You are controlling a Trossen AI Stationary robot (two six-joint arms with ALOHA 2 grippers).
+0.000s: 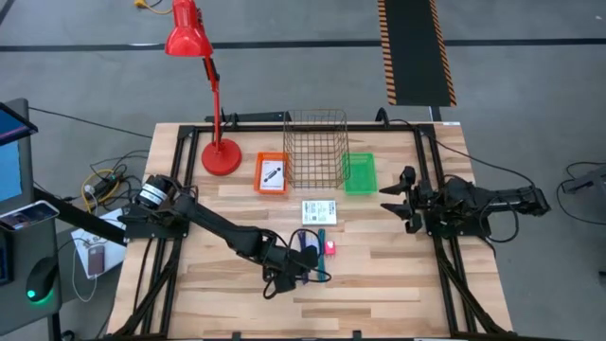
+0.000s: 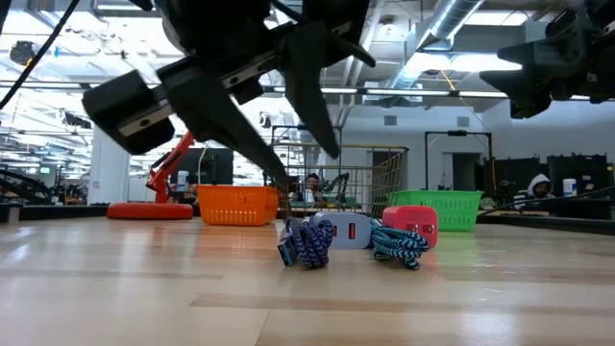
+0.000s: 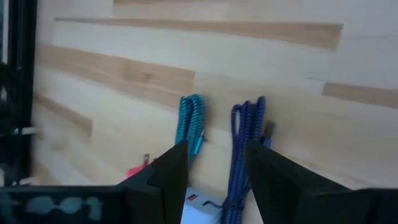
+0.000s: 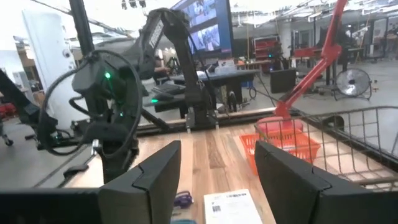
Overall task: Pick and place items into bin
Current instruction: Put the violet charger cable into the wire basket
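Left gripper (image 1: 305, 258): we see it low over the cluster in the middle of the table, jaws apart, holding nothing.
Right gripper (image 1: 409, 201): we see it waiting at the table's right side, jaws apart and empty.
Items: blue cord (image 3: 245, 146) and teal cord (image 3: 190, 124) lie side by side just past the left fingers; a pink block (image 2: 411, 224) and a white block (image 2: 344, 231) sit close to them; a white card (image 1: 319, 210) lies nearer the bins.
Bins: wire basket (image 1: 315, 147) at the back, between an orange bin (image 1: 258, 172) and a green bin (image 1: 360, 173).
Risk: we judge that closing here could catch both cords or nudge the blocks, since everything sits crowded.
Risk: a loosely coiled cord may unravel or snag when lifted.
Hidden: from above, the arm covers part of the cluster.
Unclear: we cannot tell whether the fingers touch the blue cord.
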